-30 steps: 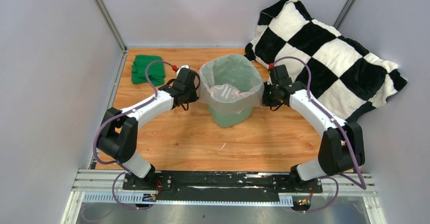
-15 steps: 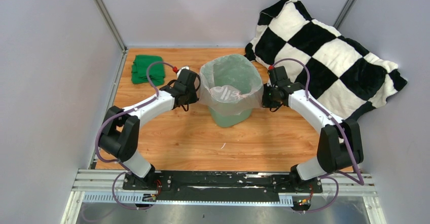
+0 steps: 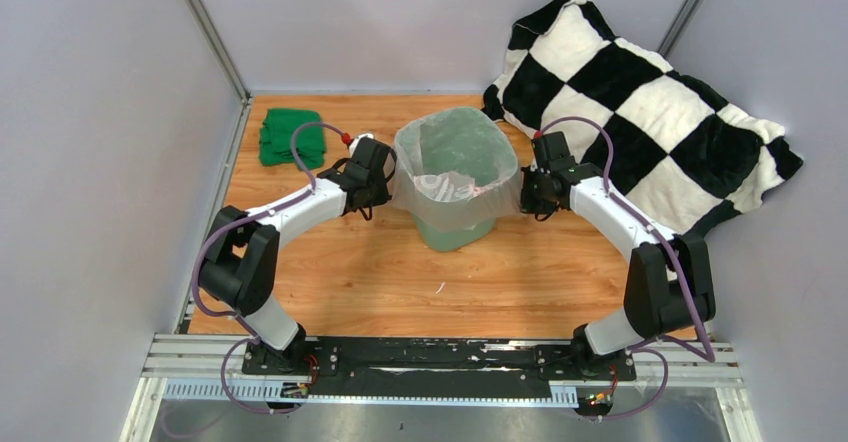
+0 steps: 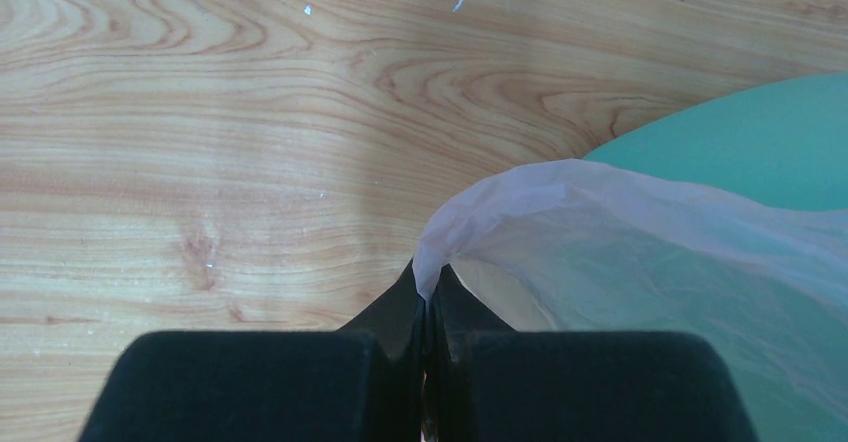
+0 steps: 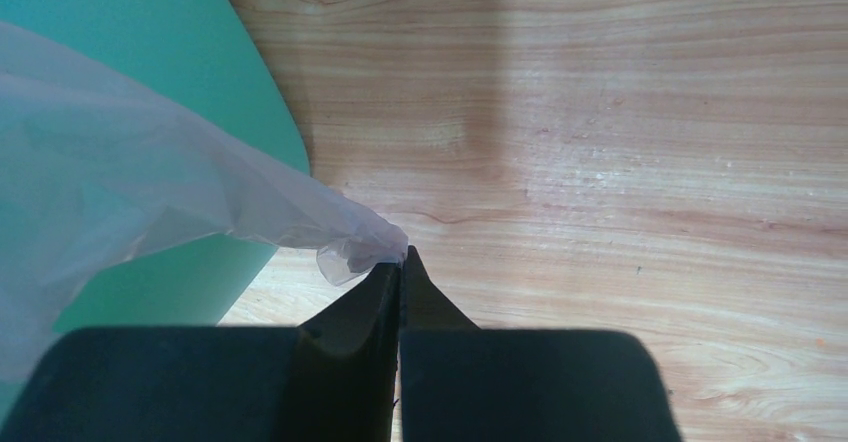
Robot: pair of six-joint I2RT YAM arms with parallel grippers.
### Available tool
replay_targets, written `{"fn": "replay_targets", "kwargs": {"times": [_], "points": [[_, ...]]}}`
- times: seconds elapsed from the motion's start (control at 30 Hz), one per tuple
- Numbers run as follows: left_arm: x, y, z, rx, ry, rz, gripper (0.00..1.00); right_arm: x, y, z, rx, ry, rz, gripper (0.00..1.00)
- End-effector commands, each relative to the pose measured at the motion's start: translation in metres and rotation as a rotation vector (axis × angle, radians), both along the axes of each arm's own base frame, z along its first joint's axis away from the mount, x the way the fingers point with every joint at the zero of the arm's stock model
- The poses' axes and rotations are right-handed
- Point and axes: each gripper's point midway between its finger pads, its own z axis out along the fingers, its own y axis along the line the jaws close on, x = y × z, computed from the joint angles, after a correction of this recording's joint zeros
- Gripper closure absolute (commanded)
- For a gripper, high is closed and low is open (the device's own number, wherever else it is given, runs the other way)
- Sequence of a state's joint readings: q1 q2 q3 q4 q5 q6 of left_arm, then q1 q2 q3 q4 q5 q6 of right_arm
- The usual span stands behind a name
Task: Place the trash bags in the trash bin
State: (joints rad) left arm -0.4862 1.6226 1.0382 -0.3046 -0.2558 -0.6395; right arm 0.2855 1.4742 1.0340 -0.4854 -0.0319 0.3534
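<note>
The mint-green trash bin (image 3: 455,230) stands at mid-table. The pale-pink trash bag (image 3: 455,184) is draped over its rim, lining the inside and hanging down the outside. My left gripper (image 3: 390,190) is shut on the bag's left edge; in the left wrist view the bag (image 4: 640,262) is pinched at the gripper (image 4: 428,297), with the bin (image 4: 760,142) behind. My right gripper (image 3: 521,190) is shut on the bag's right edge; in the right wrist view the bag (image 5: 150,192) runs into the gripper (image 5: 400,262), beside the bin (image 5: 150,52).
A black-and-white checkered cushion (image 3: 650,112) fills the back right corner, just behind my right arm. A dark green folded cloth (image 3: 292,136) lies at the back left. Grey walls enclose the wooden table (image 3: 350,272) on three sides.
Both grippers have come down slightly, still holding the bag's edges; the bag sits a little tighter over the bin's rim.
</note>
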Motion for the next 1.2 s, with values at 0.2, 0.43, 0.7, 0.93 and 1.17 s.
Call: {"fn": "replay_targets", "kwargs": {"times": [0.2, 0.43, 0.7, 0.93, 1.17], "points": [[-0.006, 0.018, -0.025, 0.085, 0.053, 0.029, 1.00, -0.009, -0.033, -0.017, -0.084, 0.072, -0.063, 1.00], [-0.008, 0.017, -0.025, 0.080, 0.053, 0.026, 1.00, -0.010, -0.034, -0.017, -0.089, 0.079, -0.063, 1.00], [-0.005, 0.014, -0.008, 0.050, 0.009, 0.011, 0.81, -0.008, -0.035, -0.001, -0.088, 0.058, -0.074, 0.76], [-0.004, 0.010, 0.019, 0.004, -0.049, -0.004, 0.63, -0.004, -0.037, 0.040, -0.086, -0.025, -0.081, 0.58], [-0.006, 0.006, 0.048, -0.046, -0.099, -0.012, 0.59, -0.003, -0.035, 0.070, -0.056, -0.092, -0.086, 0.47]]}}
